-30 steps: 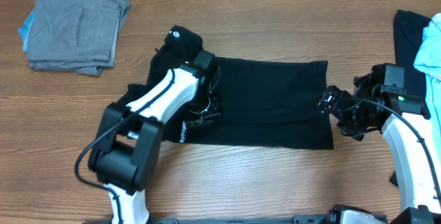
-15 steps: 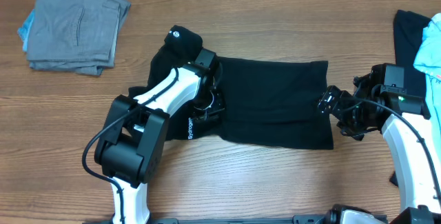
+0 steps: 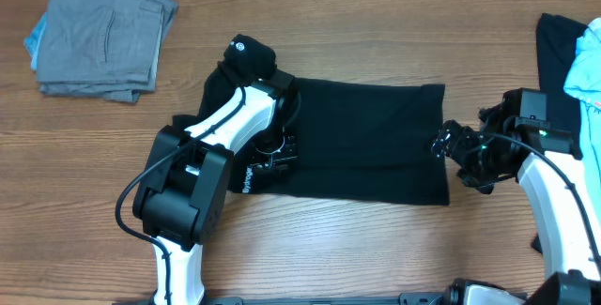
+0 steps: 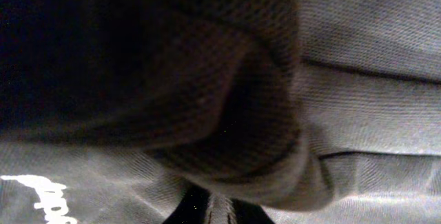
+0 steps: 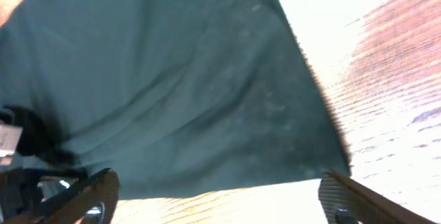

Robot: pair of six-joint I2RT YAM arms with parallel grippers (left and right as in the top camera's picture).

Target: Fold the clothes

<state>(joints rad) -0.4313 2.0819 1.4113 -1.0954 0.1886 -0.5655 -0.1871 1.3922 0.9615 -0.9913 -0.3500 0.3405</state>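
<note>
- 1 wooden table (image 3: 376,239) carries everything, with 2 arms reaching in from its near edge.
- 1 black shirt (image 3: 376,141) lies across the middle of it, laid out as a wide band, its left end bunched up.
- 1 folded grey stack (image 3: 103,33) sits at the far left corner, well apart from the shirt, with a light blue edge (image 3: 36,38) peeking out on its left.
- 2 more garments lie at the right edge: a black one (image 3: 554,42) and a light blue one (image 3: 587,70) overlapping it.
- 1 white-and-black left arm (image 3: 221,131) bends over the shirt's left part.
- Its left gripper (image 3: 272,150) is down in the fabric. The wrist view shows bunched cloth, and the gripper is nearly closed.
- 1 right gripper (image 5: 219,186) is at the shirt's right edge, released, its 2 fingers (image 5: 89,193) spread wide with the hem and bare wood between them.
- 1 small round white logo (image 3: 240,47) shows on the bunched end.
- 1 line of white lettering (image 3: 248,178) runs just beside the left arm.
</note>
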